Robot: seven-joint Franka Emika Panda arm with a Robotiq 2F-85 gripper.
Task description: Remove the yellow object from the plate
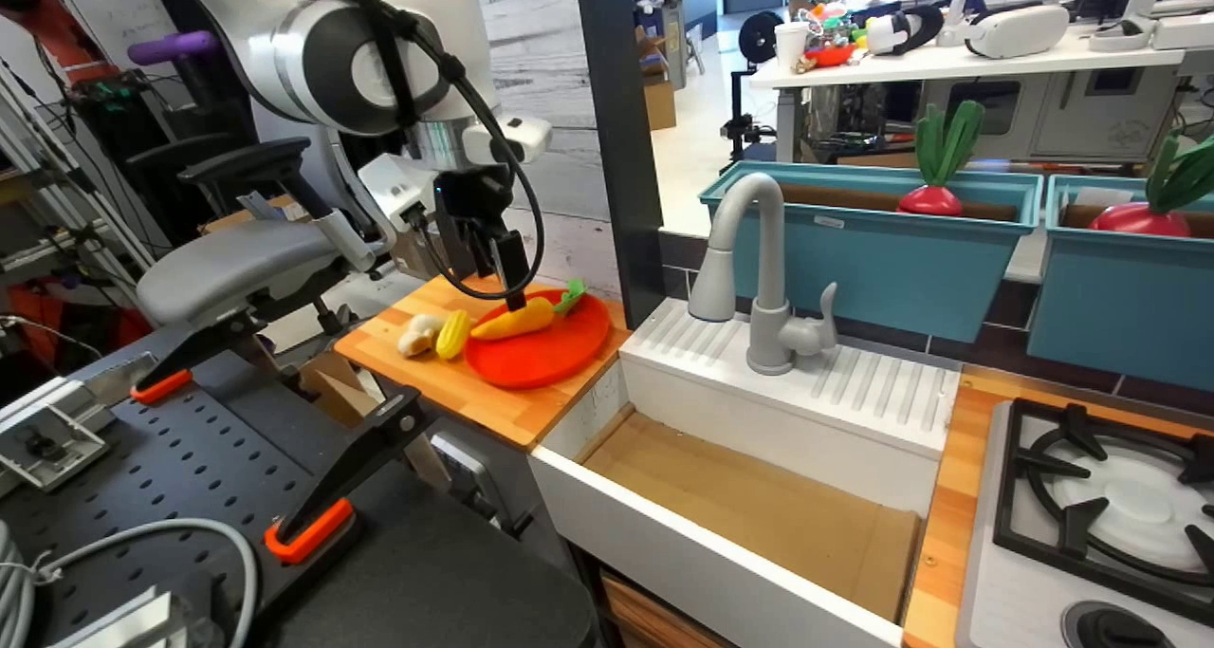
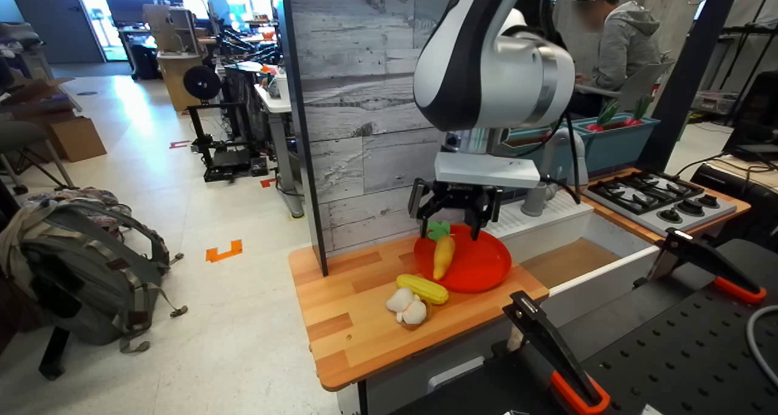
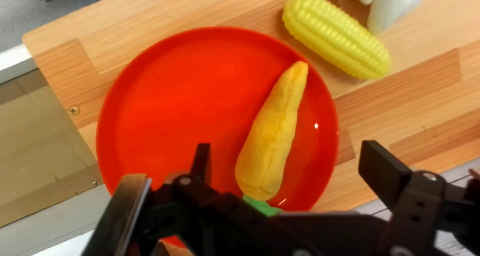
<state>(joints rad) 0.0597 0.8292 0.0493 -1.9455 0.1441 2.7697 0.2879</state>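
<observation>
A: Wrist view, and there's our carrot (image 3: 268,136), yellow and plump, lying on the red plate (image 3: 176,95) with its thin end up at the rim!

B: Gripper (image 3: 290,155) at the ready: fingers (image 3: 384,169) spread wide, one to either side of the carrot, nothing held. The corn (image 3: 337,36) lies just off the plate, and I'd say that's not our target.

A: To an exterior view: fingers apart above the plate, the green top of the carrot (image 2: 444,256) showing between them. It rests there, thin end pointing towards the corn.

B: Again in an exterior view: a dark finger (image 1: 512,264) hangs right by the carrot, the plate sitting on the counter (image 1: 446,378). Touching? Can't tell from here.

A: So what's the score?

B: Nothing removed so far, on my reading! The lining-up looks nearly done, the carrot off-centre between the fingers as the wrist view has it. Left to do: close on it, lift it past the rim, set it down off the plate, let go.
</observation>
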